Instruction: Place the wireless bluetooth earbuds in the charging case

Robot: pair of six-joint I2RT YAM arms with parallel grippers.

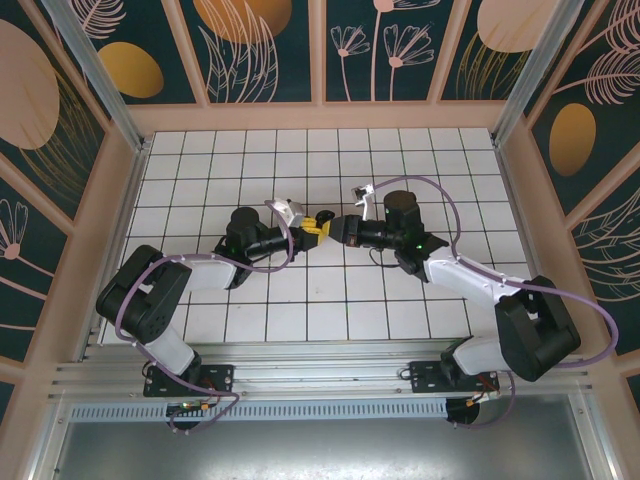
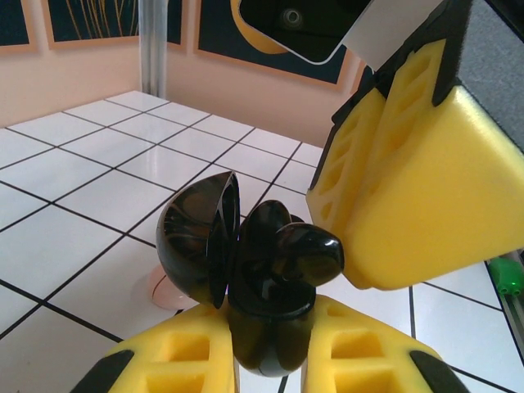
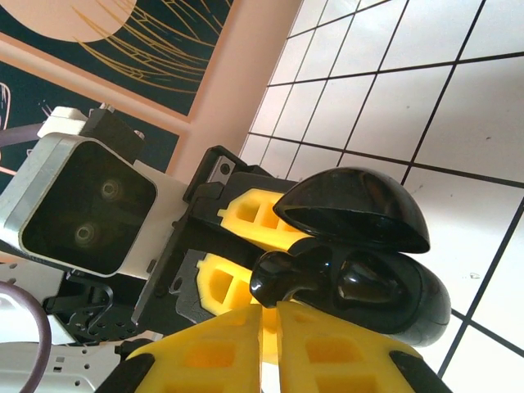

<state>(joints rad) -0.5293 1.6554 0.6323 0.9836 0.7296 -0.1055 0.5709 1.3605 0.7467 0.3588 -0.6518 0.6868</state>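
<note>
Whereas overhead stays coarse, wrist views resolve left claw (image 2: 270,354) pinching open charging case (image 2: 192,241), right claw (image 3: 270,327) shut empty against earbud (image 3: 286,272).

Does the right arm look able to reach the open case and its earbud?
Likely yes: the case, held by the left fingers, has its lid open, and the earbud sits at its mouth.
</note>
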